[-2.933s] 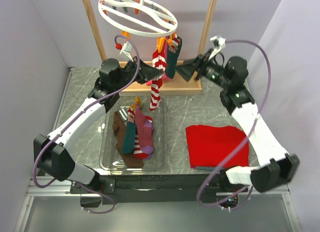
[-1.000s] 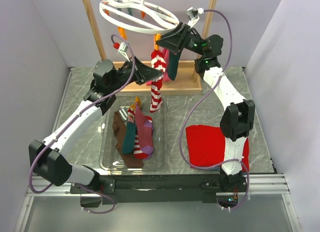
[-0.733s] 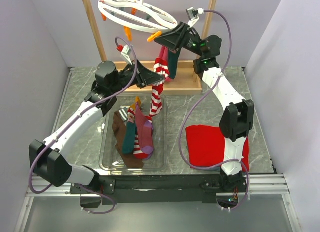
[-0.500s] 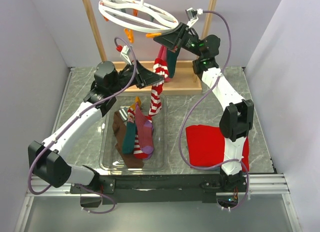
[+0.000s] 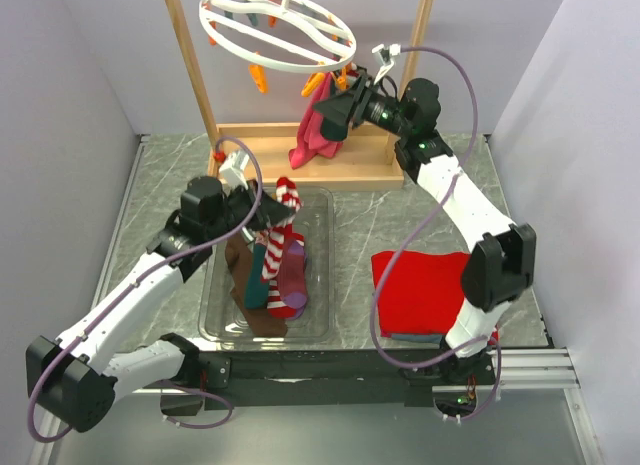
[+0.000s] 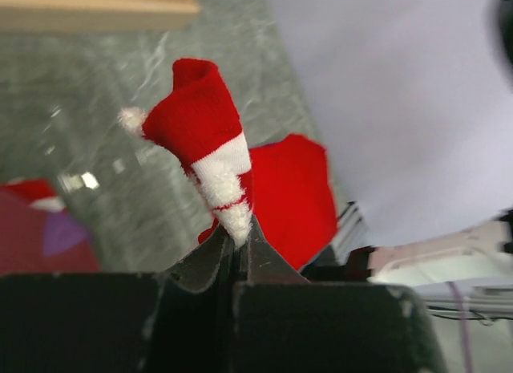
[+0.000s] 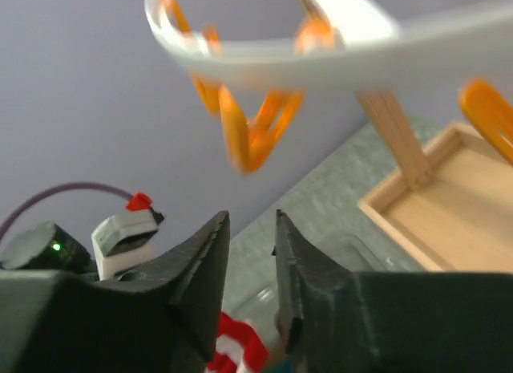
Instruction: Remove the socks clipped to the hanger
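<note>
Two claws noted: your left claw (image 6: 239, 233) pinches the striped sock (image 6: 199, 128) above the tray (image 5: 210, 315); right claw (image 7: 250, 220) narrowly parted near the hanger (image 7: 377, 60).

A red-and-white striped sock (image 5: 281, 213) dangles over the clear tray (image 5: 322, 285), pinched near its white-banded end by the left gripper (image 5: 262, 221); in the wrist view its red tip stands upright above the closed jaws. In the tray lie a brown sock (image 5: 238, 270), a dark teal sock (image 5: 257, 277) and a magenta-purple sock (image 5: 294, 270), side by side and overlapping. A pink sock (image 5: 323, 133) hangs below the white ring hanger (image 5: 280, 30)
</note>
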